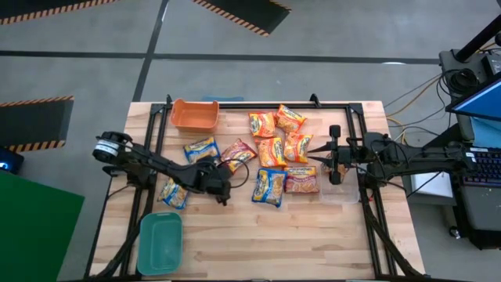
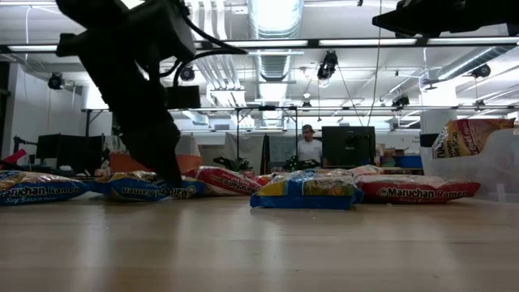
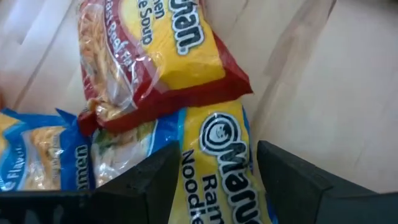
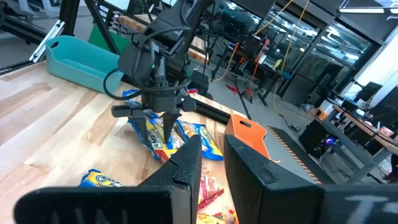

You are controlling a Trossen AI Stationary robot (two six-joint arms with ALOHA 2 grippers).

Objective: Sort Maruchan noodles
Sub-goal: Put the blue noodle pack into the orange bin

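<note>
Left gripper [image 1: 221,188] hangs low over the wooden table [image 1: 313,235], its two dark fingers [image 3: 155,180] spread apart and straddling a blue-and-yellow noodle packet [image 3: 217,168] without closing on it. Just beyond the fingertips, a red packet [image 3: 155,56] lies partly on top of that blue one. Another blue packet [image 1: 201,149] lies a little farther off, near an orange bin [image 1: 195,114] at the table's far edge. Behind the gripper, under the arm, a further blue packet [image 1: 173,193] rests on the wood, and a teal bin [image 1: 160,243] sits at the near edge.

Off to the other side, toward the table's middle, more packets cluster close together: a blue-and-yellow one [image 1: 268,186], a red one [image 1: 301,180] beside it, and several orange ones [image 1: 272,152] beyond.

Right gripper [image 1: 319,159] hovers at the far side of that cluster, raised above the table, fingers [image 4: 186,165] drawn close together with nothing between them.
</note>
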